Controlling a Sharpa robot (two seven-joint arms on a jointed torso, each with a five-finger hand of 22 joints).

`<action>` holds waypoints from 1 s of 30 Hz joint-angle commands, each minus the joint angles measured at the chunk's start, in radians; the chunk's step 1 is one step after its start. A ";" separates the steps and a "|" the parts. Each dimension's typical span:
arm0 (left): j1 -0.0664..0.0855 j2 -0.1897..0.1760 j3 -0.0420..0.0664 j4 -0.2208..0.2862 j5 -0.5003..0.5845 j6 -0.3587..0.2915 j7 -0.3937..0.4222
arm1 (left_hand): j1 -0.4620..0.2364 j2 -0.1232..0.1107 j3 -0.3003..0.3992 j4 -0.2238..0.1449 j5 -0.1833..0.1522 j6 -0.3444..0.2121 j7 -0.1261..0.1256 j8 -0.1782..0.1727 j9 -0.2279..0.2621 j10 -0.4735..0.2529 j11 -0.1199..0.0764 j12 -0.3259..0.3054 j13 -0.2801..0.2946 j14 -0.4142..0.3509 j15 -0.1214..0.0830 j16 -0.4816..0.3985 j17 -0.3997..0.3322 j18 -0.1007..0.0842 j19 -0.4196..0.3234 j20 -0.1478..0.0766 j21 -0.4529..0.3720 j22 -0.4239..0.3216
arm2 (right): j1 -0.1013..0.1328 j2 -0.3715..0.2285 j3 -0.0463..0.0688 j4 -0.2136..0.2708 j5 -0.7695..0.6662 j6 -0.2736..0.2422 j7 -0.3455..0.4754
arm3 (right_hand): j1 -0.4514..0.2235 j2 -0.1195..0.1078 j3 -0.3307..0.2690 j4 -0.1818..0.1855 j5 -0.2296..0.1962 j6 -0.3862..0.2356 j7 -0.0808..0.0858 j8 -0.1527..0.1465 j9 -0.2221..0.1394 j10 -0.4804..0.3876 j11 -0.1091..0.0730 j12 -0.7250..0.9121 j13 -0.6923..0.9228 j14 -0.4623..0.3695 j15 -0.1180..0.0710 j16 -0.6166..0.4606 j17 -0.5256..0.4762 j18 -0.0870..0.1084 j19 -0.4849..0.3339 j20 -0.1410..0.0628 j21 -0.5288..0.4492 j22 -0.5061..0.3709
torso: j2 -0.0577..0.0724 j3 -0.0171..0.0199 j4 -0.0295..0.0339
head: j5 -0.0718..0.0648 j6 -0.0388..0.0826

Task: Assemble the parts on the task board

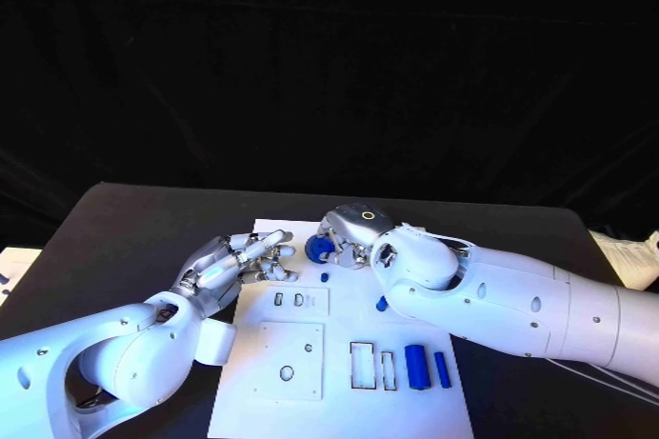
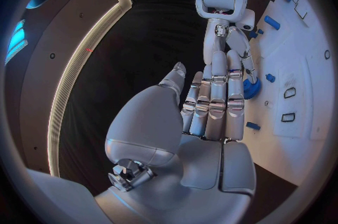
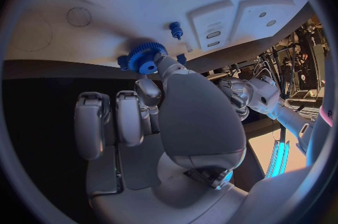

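Across the middle of the black worktop (image 1: 137, 220) lies the white task board (image 1: 344, 382), the largest thing here, running from the centre down toward six o'clock in the head view. Next in size, the right robot hand (image 1: 347, 234) reaches in from four o'clock to the board's far edge near twelve o'clock, where its fingertips pinch a blue gear (image 3: 146, 57); the right wrist view shows the toothed rim held at the board's edge, just beside a small blue peg (image 3: 174, 28) standing on the board. The left robot hand (image 1: 245, 260) comes in from eight o'clock and hovers at the board's ten o'clock corner, fingers extended side by side and grasping nothing, its fingertips near the gear but, as far as I can tell, apart from it. Smaller still, two blue bars (image 1: 416, 366) lie by rectangular slots at the board's five o'clock side, and a short blue pin (image 1: 382, 304) sits near the centre, close against the right forearm. The gear looks like rigid moulded plastic, light and unlikely to deform, though its smooth faces may slip between metal fingertips; I judge the toothed rim the safest place to hold, taken on opposite sides so the bore stays free to drop over a shaft. Tilt seems the main risk, since a stiff gear would jam rather than give.
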 commanded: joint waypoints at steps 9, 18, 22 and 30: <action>0.001 0.002 0.001 0.000 0.001 0.022 0.005 | 0.002 0.009 0.002 -0.005 0.004 -0.006 0.002 -0.004 0.000 -0.006 -0.001 -0.005 0.001 -0.009 -0.001 0.004 0.001 0.009 -0.007 0.003 -0.006 0.001 | -0.005 0.017 -0.004 -0.016 -0.026 -0.004 -0.005 | -0.018 -0.002 0.009 0.000 -0.005 -0.010 0.011 -0.015 0.007 -0.008 0.006 -0.019 -0.010 0.046 -0.002 0.002 0.000 -0.014 0.004 0.002 0.005 0.042 | 0.000 0.0003 -0.0021 | 0.003 0.000; 0.001 0.002 0.001 0.000 0.001 0.023 0.003 | 0.002 0.009 0.002 -0.005 0.004 -0.006 0.002 -0.004 0.000 -0.006 -0.001 -0.005 0.001 -0.009 -0.001 0.004 0.001 0.009 -0.007 0.003 -0.006 0.001 | -0.005 0.020 -0.004 -0.019 -0.026 -0.009 -0.006 | -0.028 -0.014 0.013 0.000 -0.059 -0.096 0.032 -0.041 -0.012 -0.041 0.025 -0.075 -0.044 0.044 0.014 -0.001 -0.002 -0.013 -0.002 0.015 0.001 0.035 | 0.000 0.0003 -0.0011 | 0.001 0.001; 0.001 0.001 0.001 0.000 0.001 0.024 0.001 | 0.002 0.009 0.002 -0.005 0.004 -0.006 0.002 -0.004 0.000 -0.006 -0.001 -0.005 0.001 -0.009 -0.001 0.004 0.001 0.009 -0.007 0.003 -0.006 0.001 | -0.005 0.020 -0.004 -0.021 -0.025 -0.003 -0.008 | -0.033 -0.025 0.010 0.005 -0.073 -0.146 0.037 -0.041 -0.023 -0.064 0.030 -0.118 -0.075 0.044 0.019 -0.001 -0.001 -0.012 -0.005 0.021 0.000 0.032 | 0.000 0.0002 -0.0014 | -0.001 0.002; 0.001 0.000 0.001 0.000 0.001 0.025 0.000 | 0.002 0.009 0.002 -0.005 0.004 -0.006 0.002 -0.004 0.000 -0.006 -0.001 -0.005 0.001 -0.009 -0.001 0.004 0.001 0.009 -0.007 0.003 -0.006 0.001 | -0.005 0.020 -0.004 -0.021 -0.020 0.012 -0.009 | -0.037 -0.043 0.000 0.028 -0.082 -0.197 0.043 -0.040 -0.033 -0.084 0.036 -0.157 -0.105 0.043 0.024 -0.003 -0.002 -0.011 -0.009 0.026 -0.003 0.026 | 0.000 0.0003 -0.0014 | -0.002 0.002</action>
